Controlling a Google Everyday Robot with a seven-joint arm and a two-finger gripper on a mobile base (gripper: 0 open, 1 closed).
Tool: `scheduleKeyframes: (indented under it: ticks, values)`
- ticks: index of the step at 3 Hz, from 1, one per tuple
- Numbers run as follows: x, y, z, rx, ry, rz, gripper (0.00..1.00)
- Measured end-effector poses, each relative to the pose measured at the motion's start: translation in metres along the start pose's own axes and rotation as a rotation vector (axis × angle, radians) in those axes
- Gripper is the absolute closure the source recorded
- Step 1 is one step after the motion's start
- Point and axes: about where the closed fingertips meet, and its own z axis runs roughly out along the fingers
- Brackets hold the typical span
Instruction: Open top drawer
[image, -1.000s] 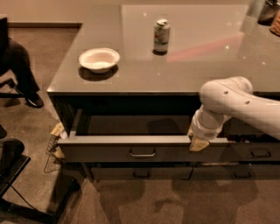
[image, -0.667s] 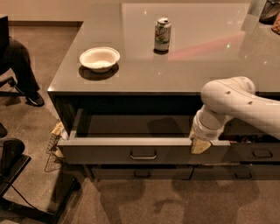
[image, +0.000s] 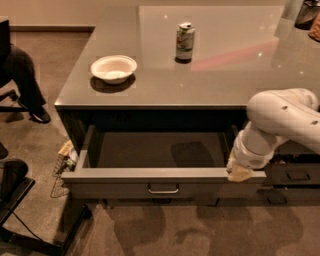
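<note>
The top drawer (image: 160, 176) stands pulled well out from under the grey counter, showing its broad dark interior (image: 150, 149) and a small central bar handle (image: 163, 190) on its front. My white arm comes in from the right. My gripper (image: 240, 171) rests at the right end of the drawer's front rim, its pale tip against the top edge.
On the counter (image: 200, 70) sit a white bowl (image: 114, 68) and a drink can (image: 184, 42). More grey drawers with handles (image: 297, 176) lie to the right under my arm. An office chair base (image: 15, 200) and a seated person's legs (image: 22, 85) are at the left. A wire basket (image: 64, 162) stands by the cabinet's left side.
The drawer has slid a little further out, and my gripper has moved with its right front corner.
</note>
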Motion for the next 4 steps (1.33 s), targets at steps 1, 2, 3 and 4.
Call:
scheduleKeyframes:
  ticks: [1,2,3,4]
  values:
    - [0.0,0.0,-0.001,0.0,0.0,0.0,1.0]
    - [0.008,0.027,-0.024,-0.041,-0.027,0.02,1.0]
    - [0.026,0.079,-0.08,-0.133,-0.102,0.038,1.0]
    - [0.029,0.106,-0.094,-0.222,-0.112,0.03,0.87]
